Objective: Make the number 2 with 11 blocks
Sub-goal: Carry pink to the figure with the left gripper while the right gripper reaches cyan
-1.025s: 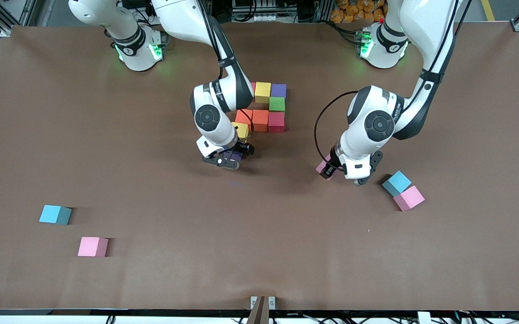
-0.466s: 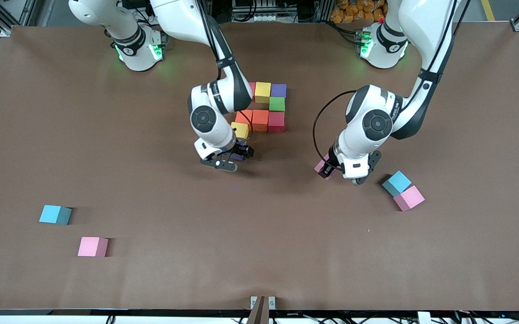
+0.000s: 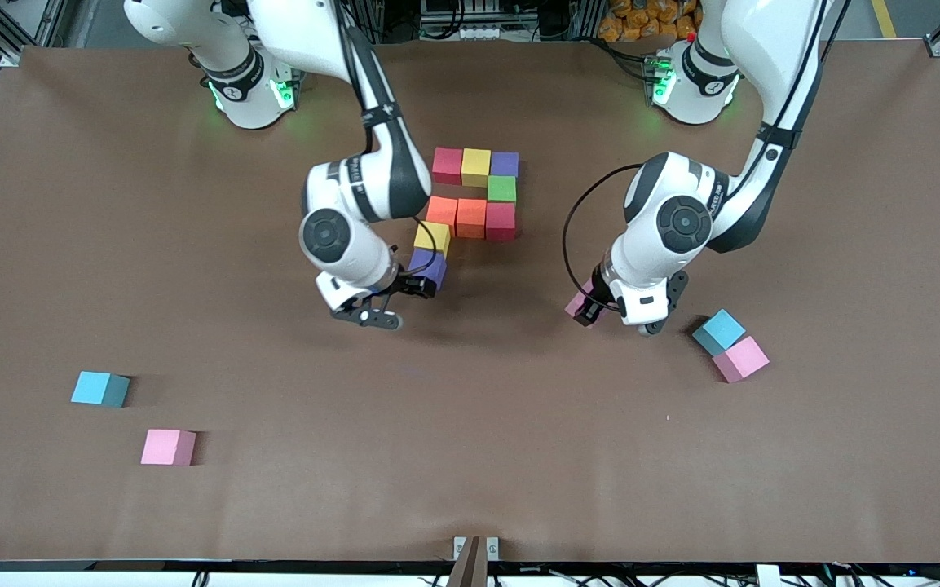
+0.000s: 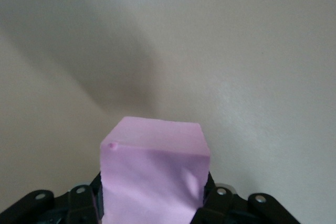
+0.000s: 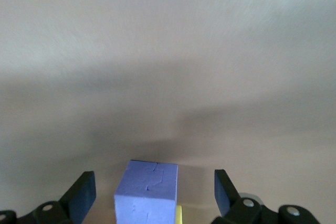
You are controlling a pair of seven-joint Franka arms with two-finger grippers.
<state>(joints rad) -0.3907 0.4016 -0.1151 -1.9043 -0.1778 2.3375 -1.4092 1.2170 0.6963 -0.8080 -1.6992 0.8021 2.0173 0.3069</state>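
Observation:
Several blocks form a partial number 2 at mid-table. Red (image 3: 447,165), yellow (image 3: 475,166) and purple (image 3: 505,164) make one row. A green block (image 3: 501,189) joins it to a row of red (image 3: 500,221), orange (image 3: 470,218) and orange-red (image 3: 441,211). A yellow block (image 3: 431,238) and a purple block (image 3: 427,267) continue nearer the camera. My right gripper (image 3: 408,287) is open, its fingers apart on either side of that purple block (image 5: 147,195). My left gripper (image 3: 588,310) is shut on a pink block (image 4: 155,177), toward the left arm's end.
A light blue block (image 3: 717,331) and a pink block (image 3: 740,359) touch each other beside the left gripper. Another light blue block (image 3: 100,389) and a pink block (image 3: 168,447) lie apart toward the right arm's end, nearer the camera.
My right gripper has risen from the purple block next to the yellow one and drawn back toward the right arm's end. My left gripper with the pink block has shifted slightly.

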